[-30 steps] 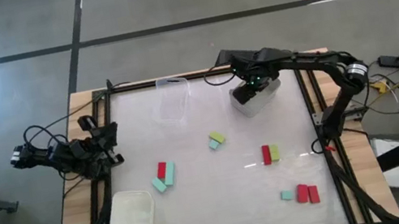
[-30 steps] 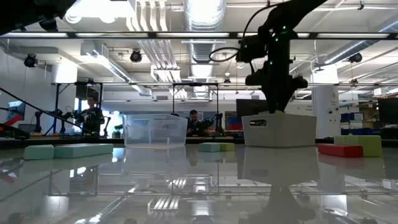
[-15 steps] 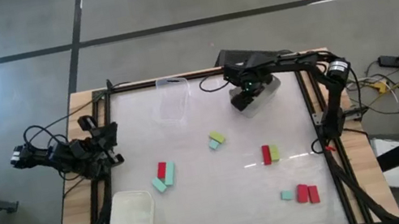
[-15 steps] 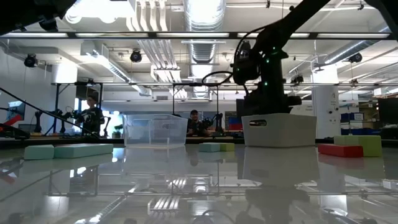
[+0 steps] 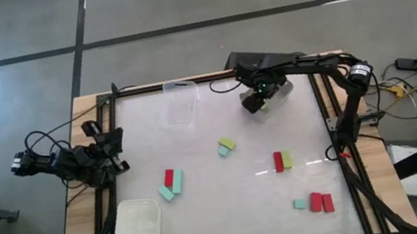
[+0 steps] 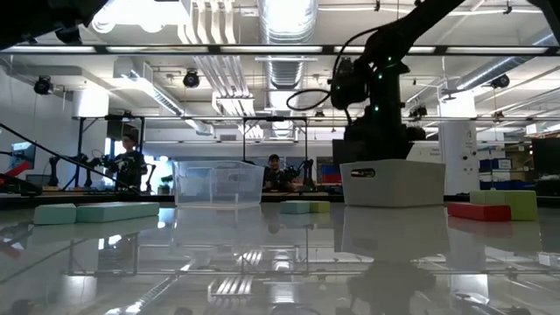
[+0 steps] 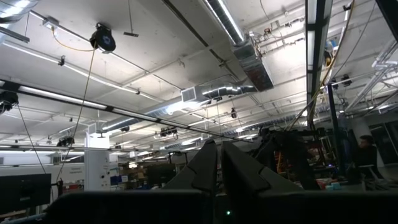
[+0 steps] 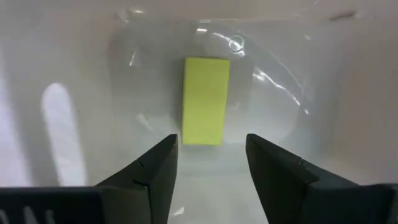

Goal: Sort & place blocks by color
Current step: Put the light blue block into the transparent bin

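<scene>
High view gave you the table (image 5: 234,216), with three trays: one at 1 o'clock (image 5: 281,97) under the right arm, a clear one at 11 (image 5: 179,105), a white one at 7 (image 5: 137,230). The left arm waited off the 9 o'clock edge; its gripper (image 5: 107,143) was too small to read there, but its wrist view showed it closed against the ceiling.

Right gripper (image 8: 208,155) hung released inside the 1 o'clock tray, fingers apart, just above a yellow-green block (image 8: 205,101) lying flat on the tray floor.

Remaining blocks lay loose: pairs near centre (image 5: 226,146) and at 4 (image 5: 282,160), and trios at 8 and 5 (image 5: 316,202).

Risk, as I judged it: lifting out crooked could catch the tray wall and drag the tray.

Only the right wrist view showed the block; the low view showed just the tray's outer wall.
</scene>
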{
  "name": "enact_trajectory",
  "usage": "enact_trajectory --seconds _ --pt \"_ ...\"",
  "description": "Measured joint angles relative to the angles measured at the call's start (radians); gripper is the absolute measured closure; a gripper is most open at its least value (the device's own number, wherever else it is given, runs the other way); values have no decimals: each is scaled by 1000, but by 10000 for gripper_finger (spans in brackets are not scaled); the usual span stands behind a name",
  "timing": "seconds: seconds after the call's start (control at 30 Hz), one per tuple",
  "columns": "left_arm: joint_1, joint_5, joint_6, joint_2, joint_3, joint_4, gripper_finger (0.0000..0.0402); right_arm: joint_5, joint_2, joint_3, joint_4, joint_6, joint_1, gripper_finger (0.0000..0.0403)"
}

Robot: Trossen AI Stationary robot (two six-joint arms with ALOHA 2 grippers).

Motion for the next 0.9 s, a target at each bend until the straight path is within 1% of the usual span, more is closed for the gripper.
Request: enact_trajectory --seconds 0.23,0.33,0.4,0.5,0.67,0.77,0.9 --pt "0 -2 -3 21 -1 -20 394 3 -159 6 -11 6 42 245" --pt "0 -15 -29 51 6 -18 394 46 -238 -14 34 5 87 255" --pt "0 -51 -75 78 18 -19 394 78 -292 -45 91 -9 129 263" --pt "0 -104 -134 129 43 -15 394 83 -373 -106 190 -32 188 275" --pt "0 -152 -216 237 86 -18 394 89 -498 -231 412 -70 279 298" --pt "0 -220 -291 317 115 -19 394 90 -562 -304 539 -124 319 312" --pt "0 -310 -380 417 150 -20 394 89 -635 -378 655 -180 355 330"
